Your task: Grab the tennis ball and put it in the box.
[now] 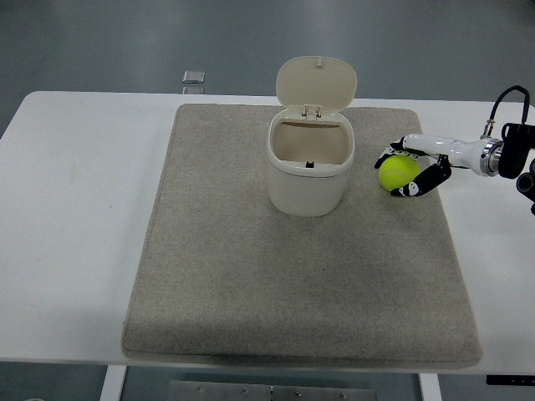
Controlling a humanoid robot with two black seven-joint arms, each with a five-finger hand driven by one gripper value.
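A yellow-green tennis ball (pixel 398 172) lies on the grey mat (pixel 251 276), right of the box. The box (pixel 308 167) is a cream bin standing at the mat's far middle with its lid (pixel 317 81) flipped up and its mouth open and empty. My right hand (pixel 401 171) reaches in from the right edge with a white wrist and black fingers. Its fingers curl around the ball from behind and in front, closing on it. The ball still rests on the mat. The left arm is out of view.
The mat covers most of the white table (pixel 75 209). A small grey square object (pixel 193 77) lies beyond the table's far edge. A black cable (pixel 506 102) loops above my right wrist.
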